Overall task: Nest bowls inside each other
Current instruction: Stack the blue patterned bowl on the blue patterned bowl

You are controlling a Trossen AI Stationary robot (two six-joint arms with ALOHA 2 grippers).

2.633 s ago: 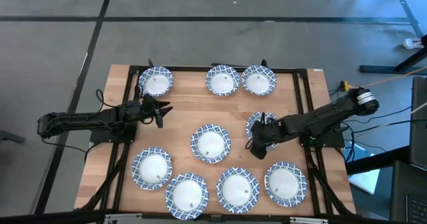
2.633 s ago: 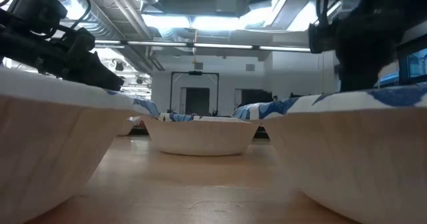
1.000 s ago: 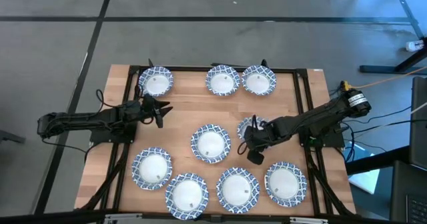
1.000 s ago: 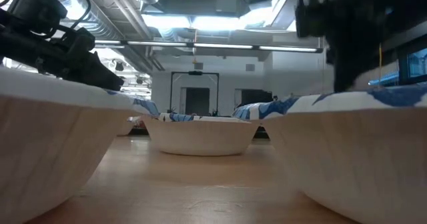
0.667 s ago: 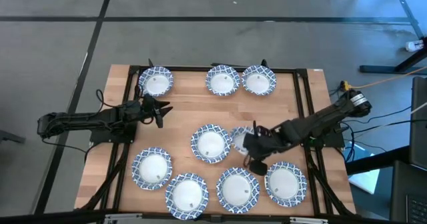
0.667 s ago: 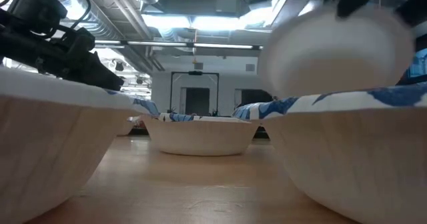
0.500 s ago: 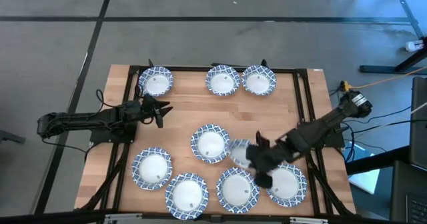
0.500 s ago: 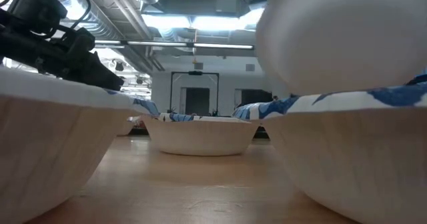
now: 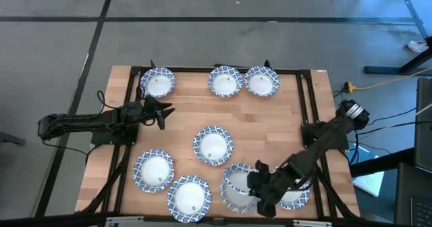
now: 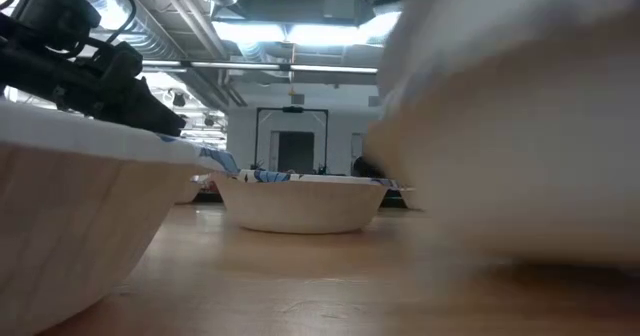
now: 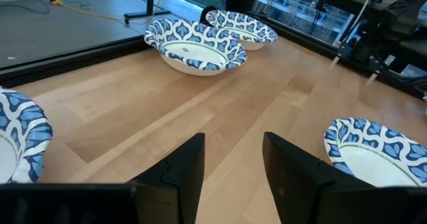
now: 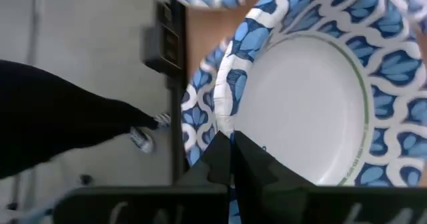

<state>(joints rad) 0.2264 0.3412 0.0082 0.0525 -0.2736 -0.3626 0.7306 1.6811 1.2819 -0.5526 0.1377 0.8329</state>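
Observation:
Several blue-and-white rimmed bowls stand on the wooden table [image 9: 182,119]. My right gripper [image 9: 258,188] is near the table's near edge, shut on one bowl [image 9: 236,181]. It holds this bowl over the near-middle bowl, whose rim [image 12: 197,121] shows just beyond the held bowl's rim. I cannot tell whether the two touch. The held bowl fills the right of the low view [image 10: 510,126] as a blur. My left gripper [image 9: 162,112] waits open and empty at the left side, also seen in the left wrist view [image 11: 230,164]. My right gripper pinches the bowl's patterned rim [image 12: 225,127] between its two fingers, on the side toward the table's right edge. The fingers [image 12: 250,161] come in steeply from above, leaning in from the right. The bowl [image 12: 313,111] sits mouth up, about level.
Three bowls stand along the far edge [image 9: 157,82] [image 9: 225,81] [image 9: 262,81]. One stands mid-table [image 9: 214,145], two at the near left [image 9: 154,170] [image 9: 190,196]. One at the near right [image 9: 295,193] is partly under my right arm. A black frame [image 9: 307,98] rims the table.
My right gripper has lifted the bowl from the table's middle right. It has carried it toward the near edge and a little left, then down over the near-middle bowl. The bowl has stayed mouth up.

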